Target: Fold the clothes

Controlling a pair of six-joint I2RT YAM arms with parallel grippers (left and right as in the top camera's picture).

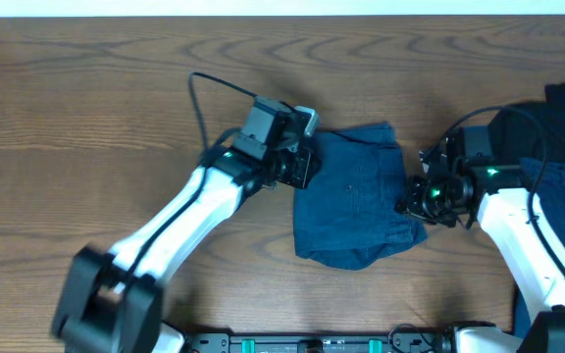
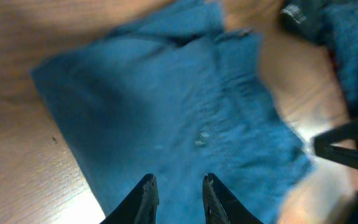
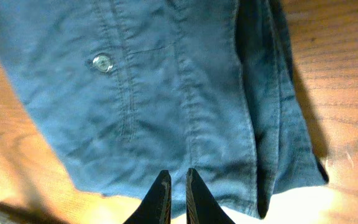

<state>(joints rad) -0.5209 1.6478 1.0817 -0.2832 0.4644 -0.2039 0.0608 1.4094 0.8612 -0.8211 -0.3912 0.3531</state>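
Overhead, the pair of dark blue denim shorts [image 1: 356,196] lies folded near the middle of the brown wooden counter [image 1: 86,118], between the two arms. The left claw [image 1: 304,165] sits at the shorts' left edge. In the left wrist view its fingers [image 2: 148,190] stand a little apart over the denim, with nothing pinched. The right claw [image 1: 407,201] is at the shorts' right edge. In the right wrist view its fingers [image 3: 160,193] are nearly together above the hem, below a small pale button [image 3: 102,63]. Whether they nip cloth, I cannot tell.
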